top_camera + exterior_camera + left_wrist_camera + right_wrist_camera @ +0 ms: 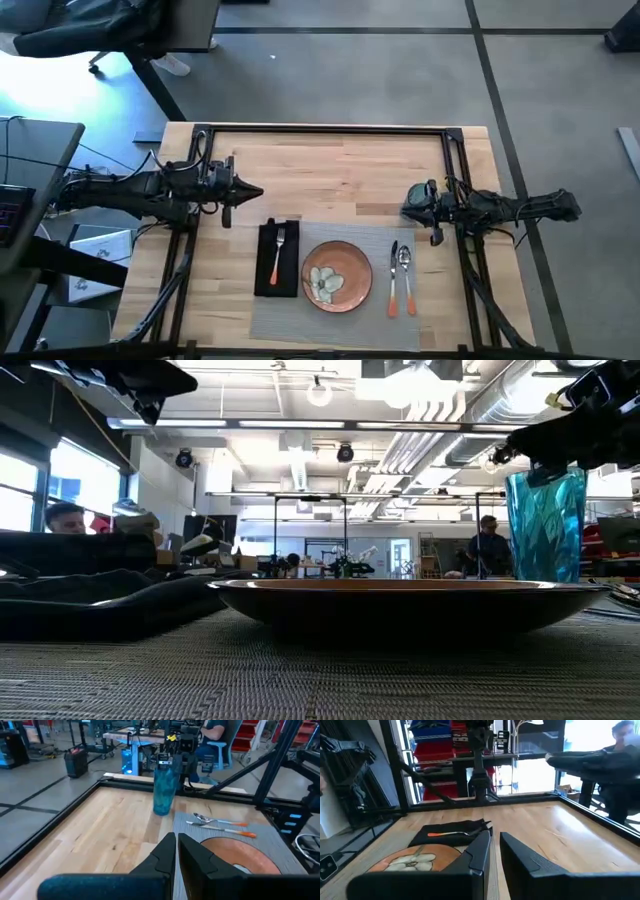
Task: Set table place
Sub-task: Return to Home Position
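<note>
On the wooden table (330, 160) the grey placemat (345, 318) carries the orange-brown plate (337, 277). Left of the plate lies the black napkin (290, 285) with the orange-handled fork (277, 255) on it. The knife and spoon (400, 280) lie right of the plate. A blue ribbed glass (164, 790) stands upright on the wood just beyond the mat's far right corner. My right gripper (495, 840) hovers above the glass, open by a narrow gap. My left gripper (177, 840) is shut and raised, beyond the napkin's far end.
Black frame rails (320, 130) run along the table's far edge and down both sides. Bare wood lies between the two grippers and the far rail. Beyond the table are a workshop floor, other benches and seated people (65, 520).
</note>
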Available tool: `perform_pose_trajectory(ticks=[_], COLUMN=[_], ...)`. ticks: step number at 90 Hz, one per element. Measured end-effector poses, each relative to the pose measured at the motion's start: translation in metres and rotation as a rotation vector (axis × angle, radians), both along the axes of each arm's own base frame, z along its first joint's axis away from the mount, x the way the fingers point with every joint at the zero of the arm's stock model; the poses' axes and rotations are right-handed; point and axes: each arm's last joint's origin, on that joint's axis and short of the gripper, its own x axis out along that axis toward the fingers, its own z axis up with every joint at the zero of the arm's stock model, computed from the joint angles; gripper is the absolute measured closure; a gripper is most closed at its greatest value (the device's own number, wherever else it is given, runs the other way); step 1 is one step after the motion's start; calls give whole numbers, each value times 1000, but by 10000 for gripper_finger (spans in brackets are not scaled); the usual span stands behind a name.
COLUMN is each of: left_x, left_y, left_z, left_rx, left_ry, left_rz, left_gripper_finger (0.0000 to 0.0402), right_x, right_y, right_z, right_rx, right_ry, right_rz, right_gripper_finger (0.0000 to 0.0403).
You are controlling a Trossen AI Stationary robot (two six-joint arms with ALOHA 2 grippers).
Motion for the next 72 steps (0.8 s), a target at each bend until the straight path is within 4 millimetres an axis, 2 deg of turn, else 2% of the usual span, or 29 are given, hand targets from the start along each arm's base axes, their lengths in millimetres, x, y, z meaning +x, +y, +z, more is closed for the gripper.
perform_pose_trajectory(ticks=[22,29,41,55,72], left_x=[-4,-3,-2,-6,-17], left_y=[0,-1,-4,-3,-2], left_z=[0,-3,-28,-73,-90], left_rx=[37,31,2,-37,-39], left_ry=[7,-47,-180,-163,-180], left_rz=[-2,-26,-149,-106,-69], left_gripper_finger=[394,395,394,395,395], right_x=[0,0,0,0,0], right_y=[0,0,0,0,0], right_z=[0,0,0,0,0], right_rx=[-1,-1,-1,-2,-2], right_ry=[0,1,1,1,1], right_rz=[0,0,0,-1,-1], right_gripper_finger=[375,375,375,375,375])
